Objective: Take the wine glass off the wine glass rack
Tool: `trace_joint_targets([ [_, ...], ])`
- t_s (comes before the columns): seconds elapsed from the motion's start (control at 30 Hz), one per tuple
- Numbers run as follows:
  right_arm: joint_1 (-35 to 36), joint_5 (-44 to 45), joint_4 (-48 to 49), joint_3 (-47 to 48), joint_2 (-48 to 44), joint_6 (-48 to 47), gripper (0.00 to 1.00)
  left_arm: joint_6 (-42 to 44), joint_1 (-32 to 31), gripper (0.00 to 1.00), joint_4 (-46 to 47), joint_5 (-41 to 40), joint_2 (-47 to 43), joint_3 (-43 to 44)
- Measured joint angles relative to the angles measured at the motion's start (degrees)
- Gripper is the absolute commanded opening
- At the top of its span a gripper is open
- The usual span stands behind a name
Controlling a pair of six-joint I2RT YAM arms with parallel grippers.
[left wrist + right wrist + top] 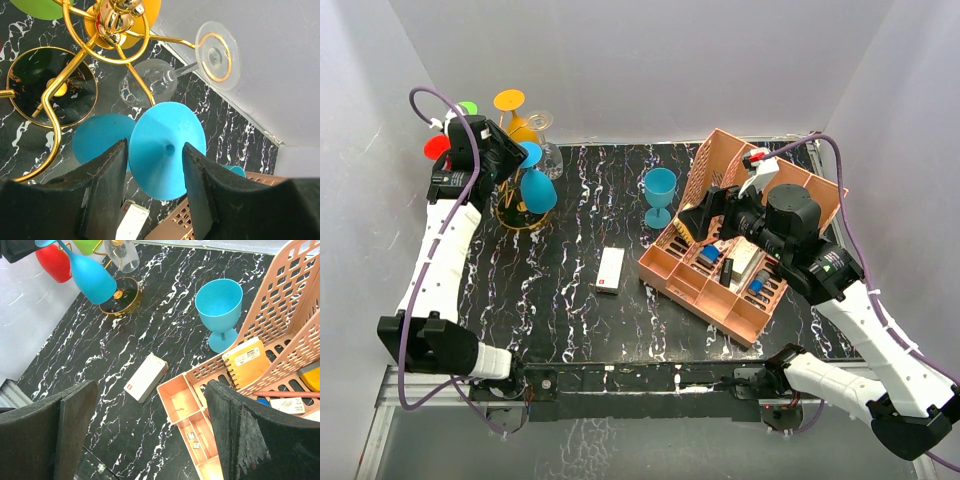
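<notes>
Left fingers (100, 192): stood parted over blue wine glass (167, 150) foot, nothing clenched; right fingers (75, 430) parted too. Needed pinch on foot, then slide out along wine glass rack (116, 20) loop.

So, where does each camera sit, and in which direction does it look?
Top external: above and behind both arms, which show, looking down on the table.
Left wrist: above the wine glass rack, looking down at a blue glass's foot between its fingers.
Right wrist: by the pink organizer, facing the rack; its fingers frame the view.
Shared: both wrist views show rack and white box.
</notes>
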Motion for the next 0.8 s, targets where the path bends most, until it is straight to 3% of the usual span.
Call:
trace_joint_targets([
  [0.13, 0.0, 0.02, 0.0, 0.0, 0.0, 0.0, 0.99, 0.24, 0.04, 0.44, 0.02, 0.26, 1.4, -0.02],
  [0.4, 0.0, 0.02, 0.0, 0.0, 0.0, 0.0, 0.99, 0.46, 0.44, 0.3, 1.01, 0.48, 1.81, -0.02],
  [0.8, 0.0, 0.04, -0.02, 0.0, -0.07, 0.0, 0.99, 0.66, 1.01, 0.19, 2.56, 0.5, 1.81, 0.13],
])
